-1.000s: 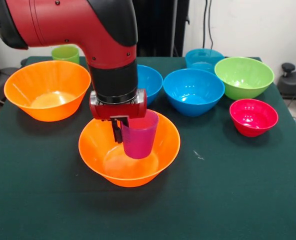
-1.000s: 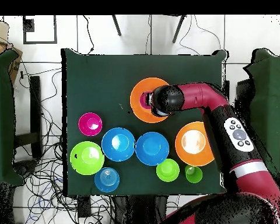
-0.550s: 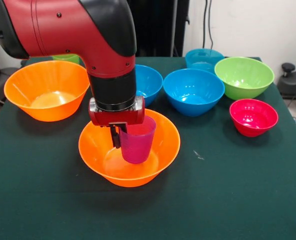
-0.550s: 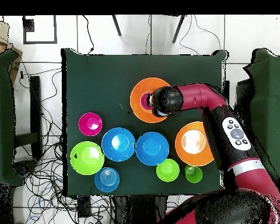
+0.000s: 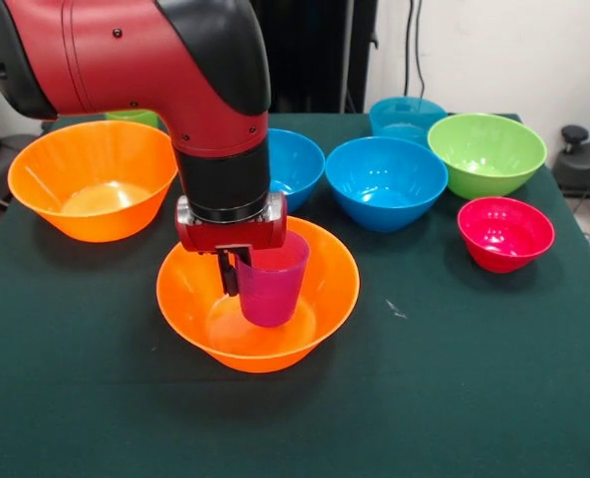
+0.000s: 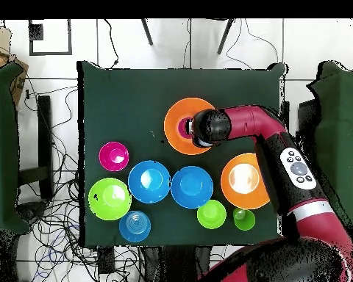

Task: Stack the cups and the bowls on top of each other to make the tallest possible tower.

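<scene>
My gripper point(image 5: 243, 271) is shut on the rim of the purple-magenta cup point(image 5: 273, 284), one finger outside the wall and one inside. The cup stands upright and low inside the near orange bowl point(image 5: 325, 299); whether it touches the bowl's floor I cannot tell. From overhead, the arm's wrist covers the gripper, and a sliver of the cup point(image 6: 183, 126) shows in that orange bowl point(image 6: 176, 110). Apart stand a second orange bowl point(image 5: 94, 179), two blue bowls point(image 5: 385, 181) point(image 5: 297, 164), a teal bowl point(image 5: 407, 118), a lime green bowl point(image 5: 486, 152) and a red-pink bowl point(image 5: 504, 232).
The light green cup point(image 6: 244, 219) and a small lime bowl point(image 6: 211, 214) sit near the table edge by the robot's base. The green cloth table point(image 5: 454, 378) has open room in front of the orange bowl. Cables lie on the floor around the table.
The gripper sank a little with the purple-magenta cup, deeper into the orange bowl, then held still. The other bowls have not moved.
</scene>
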Robot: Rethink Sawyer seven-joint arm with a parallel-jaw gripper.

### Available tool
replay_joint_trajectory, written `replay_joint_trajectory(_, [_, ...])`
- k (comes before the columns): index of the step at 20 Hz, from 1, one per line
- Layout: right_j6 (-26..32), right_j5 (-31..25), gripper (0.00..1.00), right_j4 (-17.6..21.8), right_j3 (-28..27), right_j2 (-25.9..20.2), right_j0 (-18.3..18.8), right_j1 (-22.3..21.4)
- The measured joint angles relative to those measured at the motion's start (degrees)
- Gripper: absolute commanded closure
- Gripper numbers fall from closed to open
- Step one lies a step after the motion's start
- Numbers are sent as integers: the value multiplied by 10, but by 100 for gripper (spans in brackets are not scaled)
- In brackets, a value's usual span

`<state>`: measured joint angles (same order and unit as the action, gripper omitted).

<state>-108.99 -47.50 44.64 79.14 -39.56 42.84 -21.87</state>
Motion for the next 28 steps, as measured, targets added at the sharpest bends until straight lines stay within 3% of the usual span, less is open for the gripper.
replay_joint_trajectory(16, [53, 0, 100, 4, -1, 0, 15, 0])
replay_joint_trajectory(28, [58, 0, 100, 5, -2, 0, 15, 13])
